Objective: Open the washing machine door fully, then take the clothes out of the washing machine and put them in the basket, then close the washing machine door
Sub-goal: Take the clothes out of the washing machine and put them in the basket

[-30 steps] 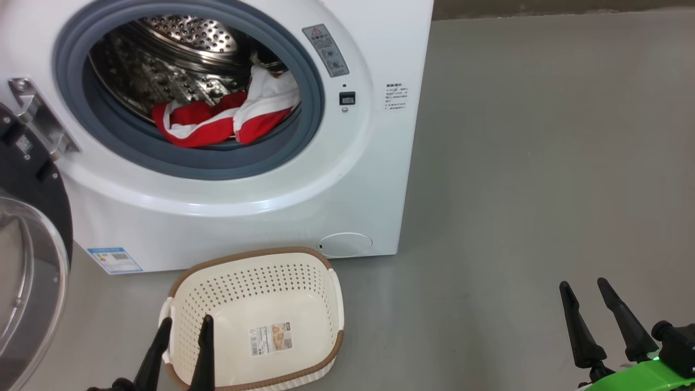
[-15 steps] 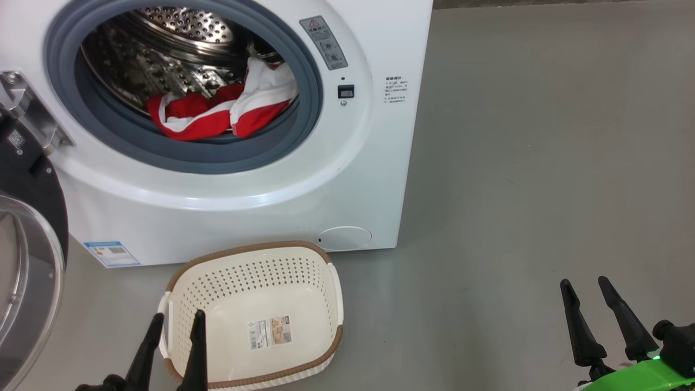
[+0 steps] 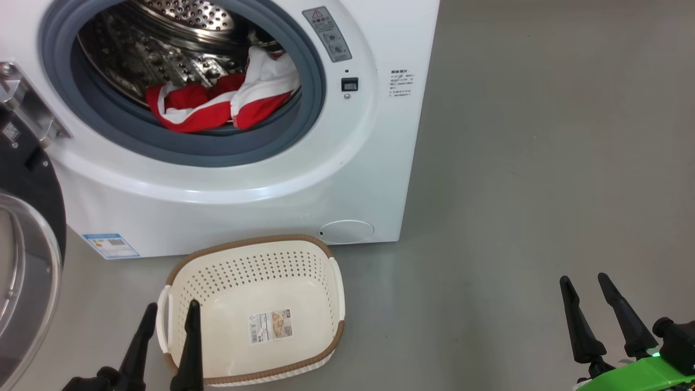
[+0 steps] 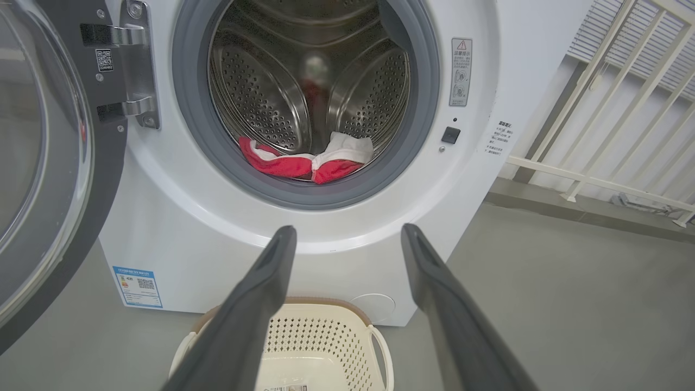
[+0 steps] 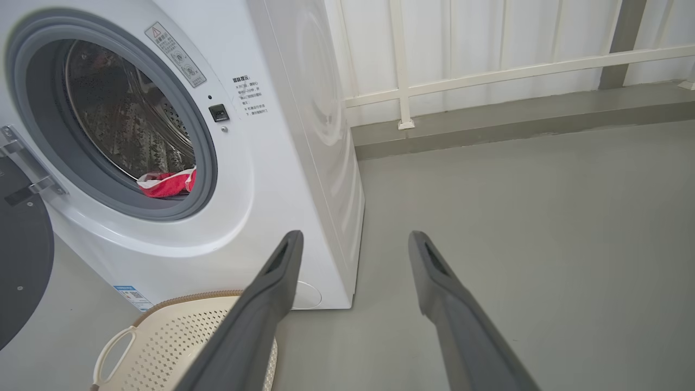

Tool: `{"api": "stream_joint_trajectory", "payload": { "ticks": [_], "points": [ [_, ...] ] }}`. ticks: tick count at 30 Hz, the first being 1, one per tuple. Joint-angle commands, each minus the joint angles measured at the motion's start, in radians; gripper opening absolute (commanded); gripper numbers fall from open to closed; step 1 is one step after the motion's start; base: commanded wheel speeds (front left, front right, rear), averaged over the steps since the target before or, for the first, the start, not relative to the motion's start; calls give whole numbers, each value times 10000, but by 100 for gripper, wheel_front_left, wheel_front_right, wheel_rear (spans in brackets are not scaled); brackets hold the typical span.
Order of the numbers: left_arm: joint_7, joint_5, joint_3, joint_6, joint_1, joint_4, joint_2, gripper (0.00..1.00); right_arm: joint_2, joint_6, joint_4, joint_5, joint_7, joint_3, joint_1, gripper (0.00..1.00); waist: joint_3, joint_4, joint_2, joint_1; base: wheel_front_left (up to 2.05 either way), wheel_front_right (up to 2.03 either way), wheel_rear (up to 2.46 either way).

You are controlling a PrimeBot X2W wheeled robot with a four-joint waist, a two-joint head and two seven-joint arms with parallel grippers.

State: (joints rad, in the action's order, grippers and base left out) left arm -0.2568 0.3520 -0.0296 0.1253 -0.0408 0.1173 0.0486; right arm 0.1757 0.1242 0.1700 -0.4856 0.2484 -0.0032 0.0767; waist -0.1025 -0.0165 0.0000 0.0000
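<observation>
Clothes in washing machine, well beyond left gripper (jaws apart)

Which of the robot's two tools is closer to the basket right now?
The left tool, its fingers overlapping the left rim of the basket in the head view; the right tool hangs over bare floor far to the right.

a smooth grey floor spreads wide, faintly glossy. along its far edge runs a low, darker grey kerb. on the kerb stands a white railing of slim bars, with pale panelling behind it.
</observation>
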Motion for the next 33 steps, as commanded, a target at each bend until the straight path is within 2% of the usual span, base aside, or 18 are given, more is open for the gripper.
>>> {"api": "stream_joint_trajectory", "payload": {
  "ticks": [1, 17, 33],
  "points": [
    [-49, -37, -353, 54, 345, -272, 105, 100, 145, 65, -258, 4, 134, 189, -324, 100, -33, 3, 0, 0, 86, -86, 0],
    [-49, -19, -222, 54, 452, -268, 211, 100, 88, 65, -223, -27, 134, 278, -374, 100, -99, 62, 0, 0, 119, -119, 0],
    [-49, -232, -159, 54, 466, -182, 240, 100, 41, 65, -219, -31, 134, 337, -384, 100, -203, 109, 0, 0, 12, -12, 0]
  ]
}}
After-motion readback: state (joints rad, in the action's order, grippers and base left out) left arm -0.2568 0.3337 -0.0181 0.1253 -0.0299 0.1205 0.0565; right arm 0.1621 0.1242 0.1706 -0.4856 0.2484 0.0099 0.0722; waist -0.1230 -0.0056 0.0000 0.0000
